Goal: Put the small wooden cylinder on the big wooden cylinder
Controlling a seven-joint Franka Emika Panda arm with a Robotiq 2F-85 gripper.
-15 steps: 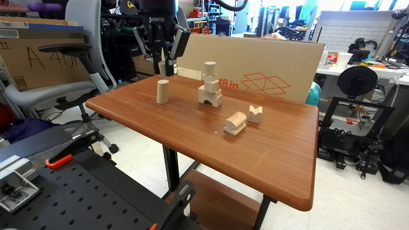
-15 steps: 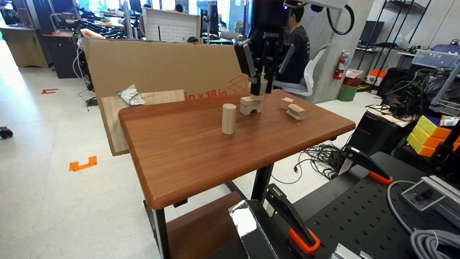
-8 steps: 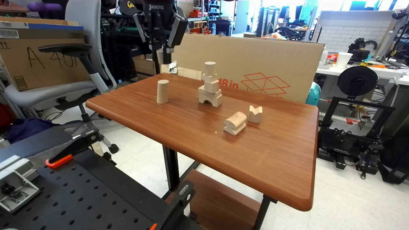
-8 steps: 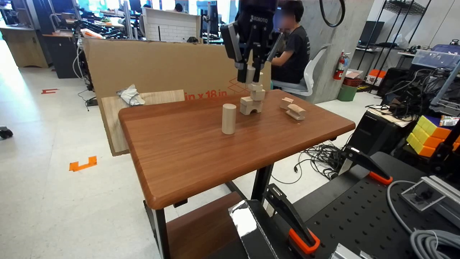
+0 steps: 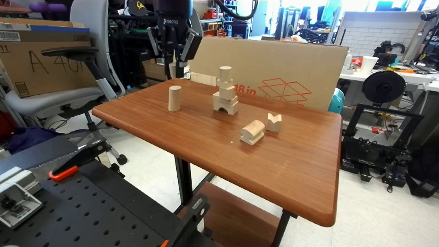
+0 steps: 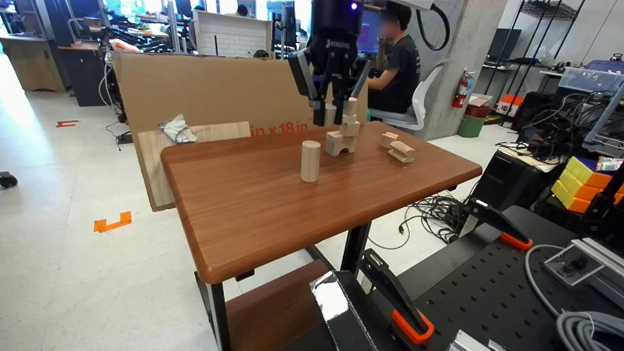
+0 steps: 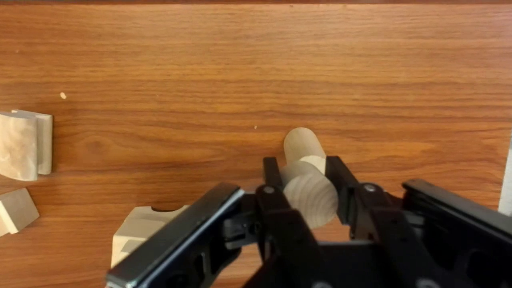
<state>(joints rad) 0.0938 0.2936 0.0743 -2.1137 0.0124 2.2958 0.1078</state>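
One gripper (image 6: 329, 116) clamps the small cylinder (image 7: 313, 200) midair, open tabletop (image 6: 243, 209) between big cylinder (image 6: 310, 163) and edge (image 6: 341, 223).

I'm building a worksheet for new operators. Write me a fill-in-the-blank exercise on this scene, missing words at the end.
The end effector grips the small wooden cylinder with exactly ____ fingers.
The big wooden cylinder stands directly on the ____.
The bottom block of the tower has a cut-out shaped like an ____.
The notched block has a notch like the letter ____.
Missing words: two; table; arch; V.
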